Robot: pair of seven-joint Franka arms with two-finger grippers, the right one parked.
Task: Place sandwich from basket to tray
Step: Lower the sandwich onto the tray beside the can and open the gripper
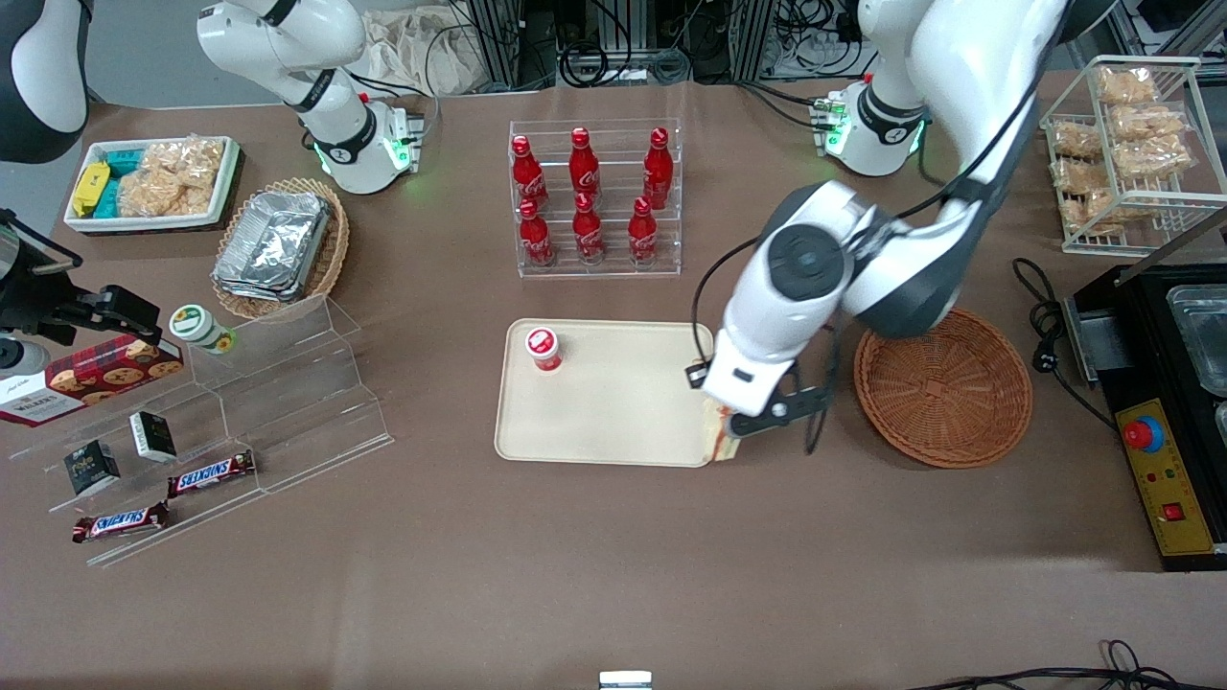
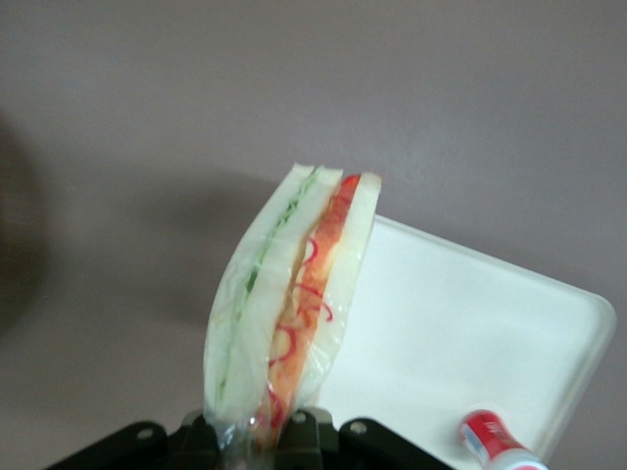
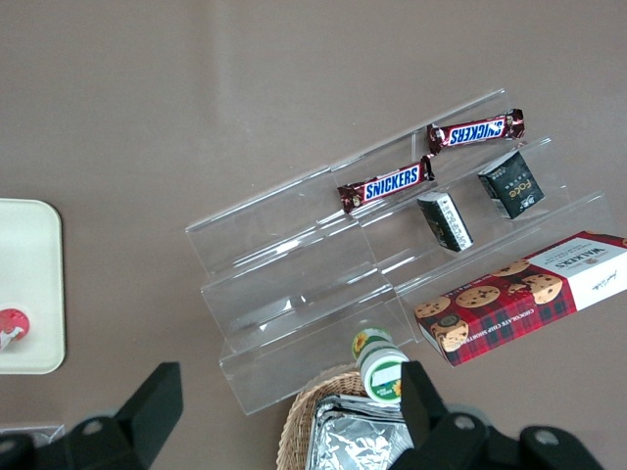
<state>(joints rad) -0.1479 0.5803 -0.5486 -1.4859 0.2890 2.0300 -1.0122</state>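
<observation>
1. Fingers (image 2: 284, 431) of the gripper (image 1: 733, 422) are pinched on the sandwich (image 2: 289, 313), hanging over the tray (image 1: 613, 422) edge nearest the basket (image 1: 944, 388).
2. I'd carry it further in over bare tray, away from the little red-capped cup (image 1: 543, 348), lower it, then release.

The gripper (image 2: 257, 436) pinches the sandwich (image 2: 289, 304) by one end, so the clear-wrapped wedge stands out from it with the red, orange and green filling edge showing. The sandwich hangs over the brown worktop (image 2: 196, 98) and the edge of the cream tray (image 2: 470, 323). At about four o'clock from the sandwich, on the tray, lies what looks like a red-and-white capped bottle (image 2: 495, 443), only partly visible.
</observation>
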